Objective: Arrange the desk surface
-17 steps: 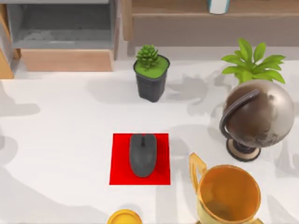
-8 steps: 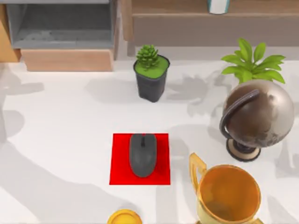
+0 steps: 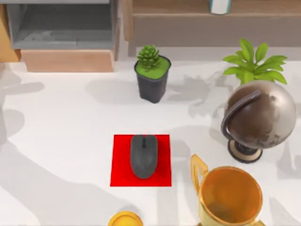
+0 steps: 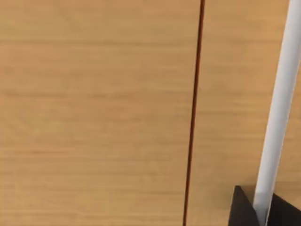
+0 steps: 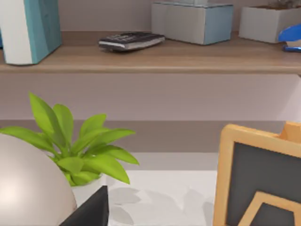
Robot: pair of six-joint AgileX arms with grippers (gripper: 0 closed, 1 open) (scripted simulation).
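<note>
From above, you see the desk surface spread wide, a dark mouse lying on the red mat; that step looks done to me. Your left wrist view faces wood panelling; the right faces a shelf. Whether either pincer is apart, I cannot tell. Next, pick what remains misplaced.

A dark grey mouse lies on a red square mat. Behind it stands a potted succulent. To the right are a globe, a leafy plant and a gold trophy cup.
</note>
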